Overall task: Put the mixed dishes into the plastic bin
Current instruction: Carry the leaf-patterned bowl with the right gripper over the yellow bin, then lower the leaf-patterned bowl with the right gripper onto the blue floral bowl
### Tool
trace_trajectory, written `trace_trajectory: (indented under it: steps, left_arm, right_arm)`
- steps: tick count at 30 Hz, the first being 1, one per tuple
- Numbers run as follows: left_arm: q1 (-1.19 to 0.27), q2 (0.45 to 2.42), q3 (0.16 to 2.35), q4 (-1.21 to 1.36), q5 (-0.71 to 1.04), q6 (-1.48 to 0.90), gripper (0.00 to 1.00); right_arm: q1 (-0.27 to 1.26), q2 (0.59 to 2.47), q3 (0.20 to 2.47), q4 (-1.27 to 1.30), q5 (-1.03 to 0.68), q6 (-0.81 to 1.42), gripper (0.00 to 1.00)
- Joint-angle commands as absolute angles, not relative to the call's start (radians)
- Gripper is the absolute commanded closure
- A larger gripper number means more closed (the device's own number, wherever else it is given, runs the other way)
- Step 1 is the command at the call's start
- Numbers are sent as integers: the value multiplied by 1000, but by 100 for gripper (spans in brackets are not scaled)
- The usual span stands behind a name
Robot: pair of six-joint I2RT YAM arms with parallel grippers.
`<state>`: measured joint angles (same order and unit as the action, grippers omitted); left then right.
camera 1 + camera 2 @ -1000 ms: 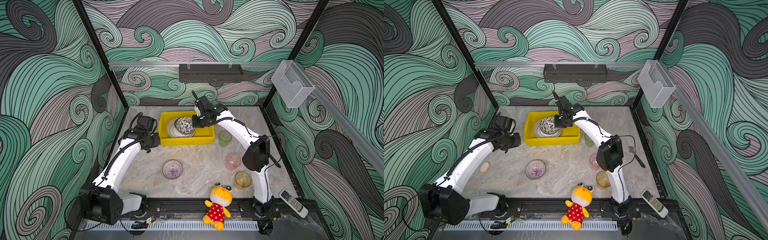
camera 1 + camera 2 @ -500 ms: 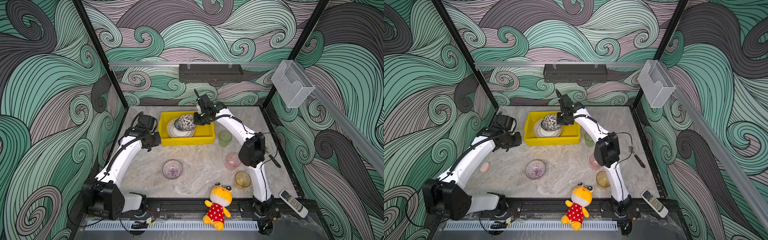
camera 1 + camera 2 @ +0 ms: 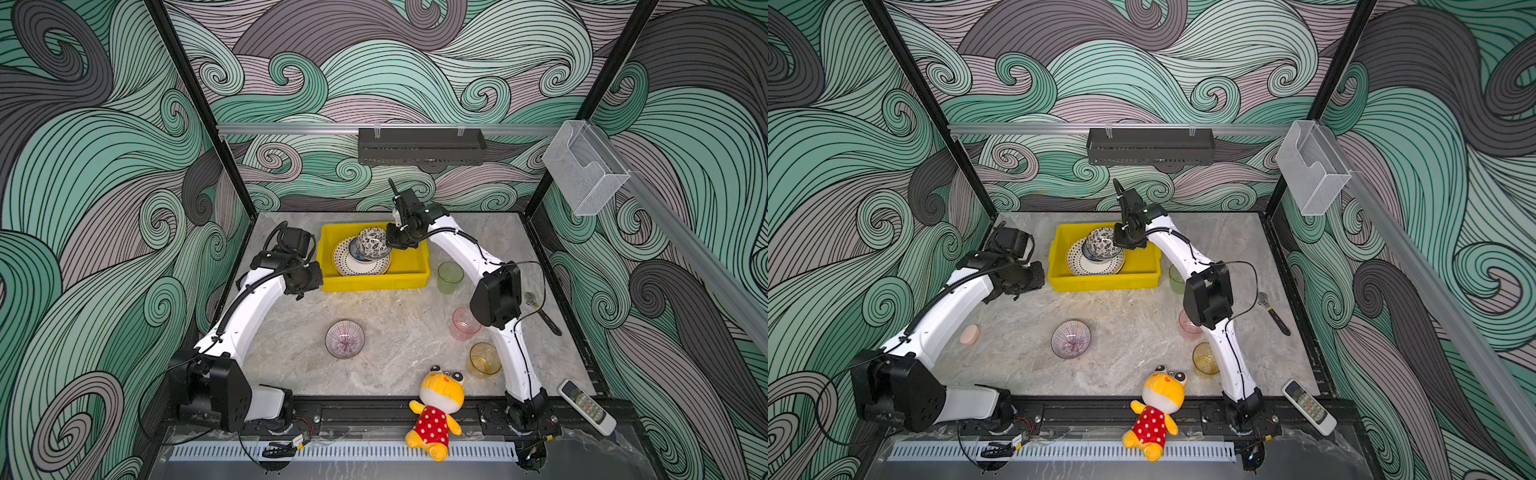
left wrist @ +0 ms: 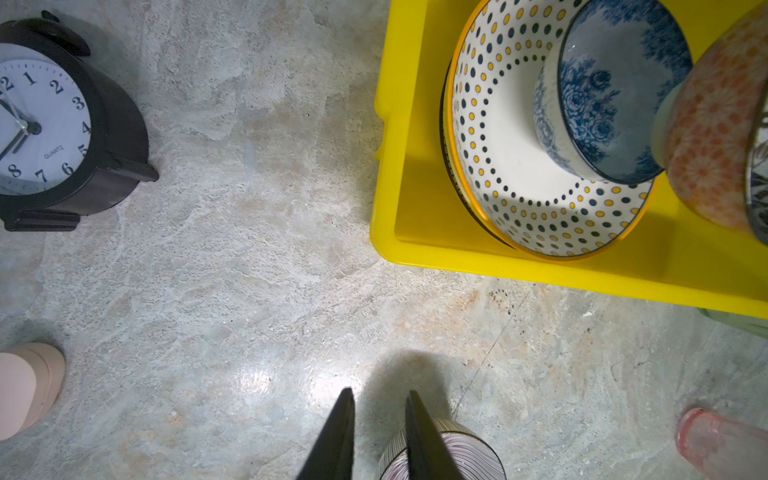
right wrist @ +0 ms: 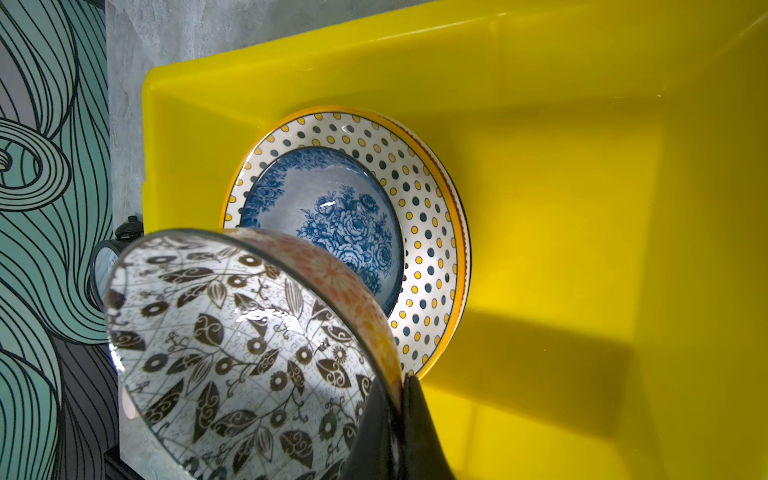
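- right hand (image 5: 400,388) is pressed together on the rim of the black-white bowl (image 5: 232,340), one finger inside and one on the orange-patterned outer wall. My guess is a rim pinch because the bowl is too wide to span.
- The bowl hangs tilted, mouth turned toward the right wrist camera, within the outline of the yellow bin (image 3: 374,286) and over the blue floral bowl (image 5: 332,216). I cannot tell whether the two touch.
- The blue floral bowl sits in the dotted plate (image 3: 344,266), with more plate rims showing under it. The stack fills the bin's side nearer the left arm and the other side is bare. Nesting probably keeps floor free for the cups.
- Step in hand, as I read it: lower the black-white bowl into the blue one and level it before letting go. Released tilted, it could slide off or chip a rim.
- left hand (image 4: 379,392) has its fingers slightly spread with nothing between them. It hovers over the surface (image 4: 249,249) just beside the bin's near corner, likely parked clear of the right arm.
- Not yet binned: lilac bowl (image 3: 345,338), green cup (image 3: 449,276), pink cup (image 3: 464,323), amber cup (image 3: 484,359). Roughly half done.
- clock (image 4: 50,124) and plush toy (image 3: 438,409) are not dishes, so leave them.
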<state>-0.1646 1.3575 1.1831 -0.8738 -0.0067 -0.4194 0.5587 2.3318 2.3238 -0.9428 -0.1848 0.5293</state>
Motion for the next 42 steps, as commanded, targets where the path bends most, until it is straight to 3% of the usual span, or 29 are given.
trace_trajectory:
  steps: [1,42]
  left_arm:
    - [-152,1367,1224,-867,9,-403,75]
    - [-129,1467,1279,-911,78,-383,75]
  right_arm:
    - [551,2348,2376,-921,-210,554,100]
    - [551,2481,2477,-905,-241,634,100]
